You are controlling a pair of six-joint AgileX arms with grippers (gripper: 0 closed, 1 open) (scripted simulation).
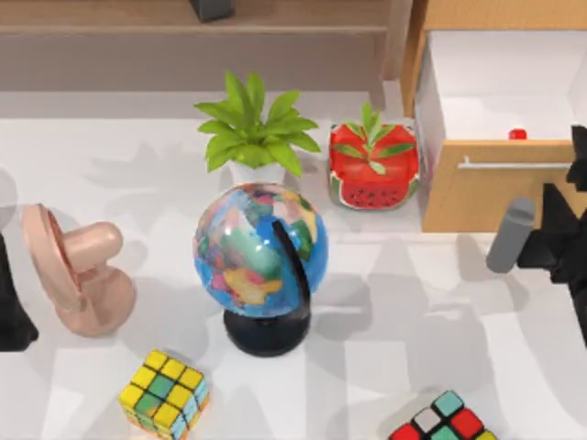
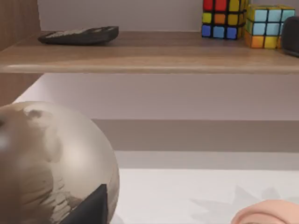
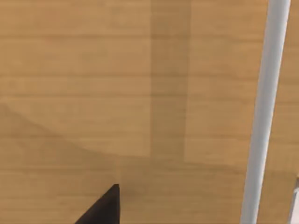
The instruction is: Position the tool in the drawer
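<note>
Closest to the lens in the right wrist view is the tan front of the drawer (image 3: 93,93), with its silver bar handle (image 3: 264,112) running along one side and a dark tip of the claw at the frame's edge. Whether the right gripper (image 1: 561,197) is released or clenched I cannot tell. In the top view it hangs at the right side of the table, just near of the drawer front.

Beyond that front, a small patch of the red stapler (image 1: 518,134) peeks from the drawer's white interior, right behind the panel. I judge the placing step all but finished. The next move calls for the right arm to push the drawer front inward and close the drawer.

Only the top view gives the stapler's place and the open drawer. The right wrist view adds how close the handle sits.

To the left of the drawer stand the watermelon pot (image 1: 373,170), a leafy plant (image 1: 252,128) and a globe (image 1: 261,252). The left gripper (image 1: 11,307) is parked at the far left edge, its grip likewise untellable.
</note>
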